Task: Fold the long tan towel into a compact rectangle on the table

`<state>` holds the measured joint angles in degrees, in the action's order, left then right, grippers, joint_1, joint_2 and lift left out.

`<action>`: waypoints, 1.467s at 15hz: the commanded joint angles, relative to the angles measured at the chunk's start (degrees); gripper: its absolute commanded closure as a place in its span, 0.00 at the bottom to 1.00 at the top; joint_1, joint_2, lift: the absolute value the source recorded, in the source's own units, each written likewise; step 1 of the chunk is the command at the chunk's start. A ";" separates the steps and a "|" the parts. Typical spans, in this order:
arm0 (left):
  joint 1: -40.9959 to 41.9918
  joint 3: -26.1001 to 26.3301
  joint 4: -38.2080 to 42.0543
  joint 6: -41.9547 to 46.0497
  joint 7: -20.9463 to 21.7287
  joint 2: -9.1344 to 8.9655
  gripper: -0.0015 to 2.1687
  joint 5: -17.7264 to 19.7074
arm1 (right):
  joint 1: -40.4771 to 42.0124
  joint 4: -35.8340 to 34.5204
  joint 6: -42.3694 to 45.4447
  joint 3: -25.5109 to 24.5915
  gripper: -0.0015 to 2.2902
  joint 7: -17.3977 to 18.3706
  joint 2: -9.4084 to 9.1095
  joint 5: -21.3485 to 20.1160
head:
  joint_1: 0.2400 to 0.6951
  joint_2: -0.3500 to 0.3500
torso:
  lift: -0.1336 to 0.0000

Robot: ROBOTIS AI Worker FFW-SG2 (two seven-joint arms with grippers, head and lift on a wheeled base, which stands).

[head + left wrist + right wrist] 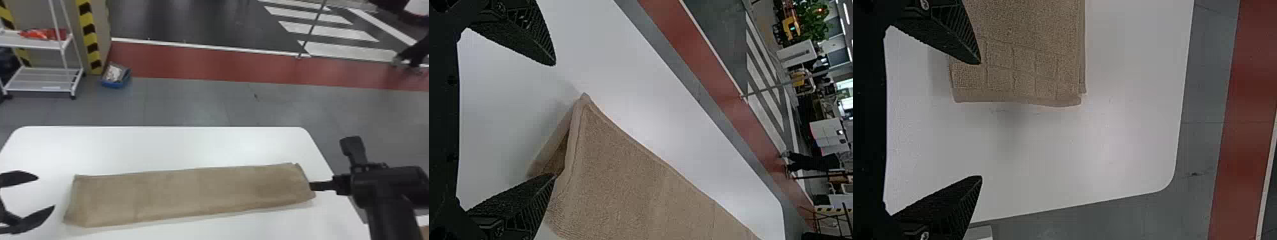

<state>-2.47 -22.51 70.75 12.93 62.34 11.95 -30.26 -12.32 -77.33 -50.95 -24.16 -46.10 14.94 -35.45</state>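
Note:
The tan towel lies as a long flat strip across the white table, its left end slightly raised at a corner. Left of that end my left gripper stands open, a gap between it and the cloth. In the left wrist view the towel shows layered edges near one finger of the left gripper, nothing held. At the towel's right end is my right gripper; in the right wrist view the right gripper is wide open, one finger over the hemmed end of the towel.
The white table has rounded far corners, and its right edge runs below my right arm. Beyond it on the floor stand a white rack at the left and a blue bin.

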 commanded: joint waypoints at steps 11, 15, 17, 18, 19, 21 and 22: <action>0.01 0.01 0.00 -2.16 -0.29 -0.17 0.05 0.12 | 0.10 -0.36 -0.51 -0.09 0.03 -0.05 0.00 -0.15 | 1.00 0.17 | 1.00; -0.08 2.12 0.00 -15.88 -0.90 -0.70 0.05 5.65 | 0.10 -0.36 -0.16 -0.27 0.03 -0.05 0.09 0.11 | 1.00 0.17 | 1.00; -0.08 2.65 1.58 -26.07 -0.99 -1.58 0.05 8.64 | 0.37 -0.19 0.19 -0.27 0.03 0.04 0.09 0.20 | 1.00 0.16 | 1.00; -0.08 3.09 2.02 -29.59 -1.34 -1.84 0.05 9.61 | 0.45 -0.19 0.37 -0.36 0.03 0.04 0.09 0.29 | 1.00 0.16 | 1.00; -0.08 3.97 2.55 -32.40 -2.40 -1.84 0.05 10.58 | 0.63 -0.19 0.54 -0.44 0.03 0.13 0.17 0.38 | 1.00 0.16 | 1.00; -0.79 4.32 3.16 -38.90 -3.98 -2.64 0.05 12.33 | 0.80 -0.10 0.89 -0.88 0.03 0.13 0.26 0.46 | 1.00 0.15 | 1.00; -1.49 4.32 3.16 -42.07 -3.98 -2.99 0.05 13.56 | 0.98 0.08 1.25 -0.97 0.03 0.22 0.35 0.46 | 1.00 0.14 | 1.00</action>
<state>-3.09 -18.28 73.73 -24.54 58.33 9.48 -18.26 -11.51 -77.45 -50.18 -24.93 -45.95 15.16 -35.02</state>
